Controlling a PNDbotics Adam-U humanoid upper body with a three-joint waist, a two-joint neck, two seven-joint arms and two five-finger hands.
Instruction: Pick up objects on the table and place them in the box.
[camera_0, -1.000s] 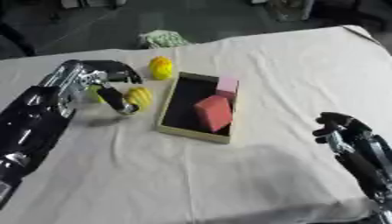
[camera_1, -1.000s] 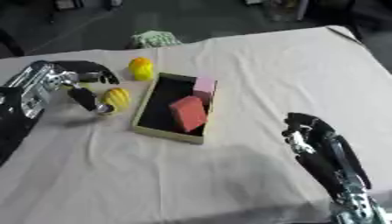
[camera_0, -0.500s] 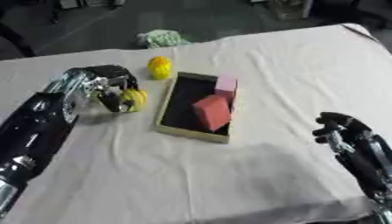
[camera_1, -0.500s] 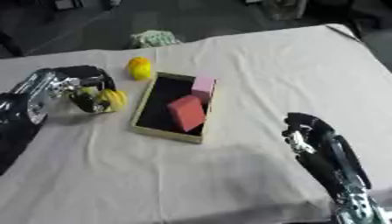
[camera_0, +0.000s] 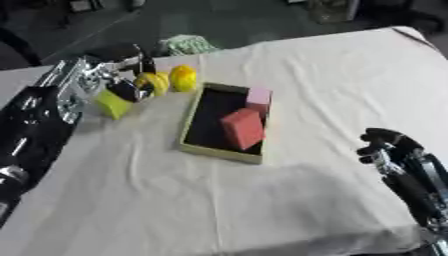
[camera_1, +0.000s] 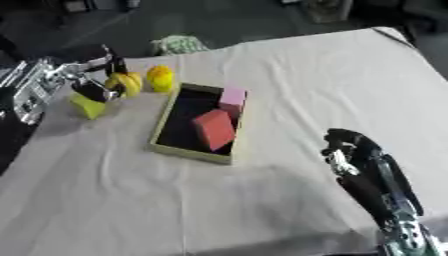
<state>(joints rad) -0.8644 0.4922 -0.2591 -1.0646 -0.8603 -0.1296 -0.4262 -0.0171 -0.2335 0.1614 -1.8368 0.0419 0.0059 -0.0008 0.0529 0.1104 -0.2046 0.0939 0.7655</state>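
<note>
At the far left the left hand curls its fingers round a small yellow object, which they partly hide (its exact shape is hard to make out). A yellow-green block lies just below it; a yellow ball sits just right. The box holds a red block and a pink block. Near right, the right hand rests with fingers curled, empty, its arm cut off by the edge.

soft even light, heavy blur throughout
</note>
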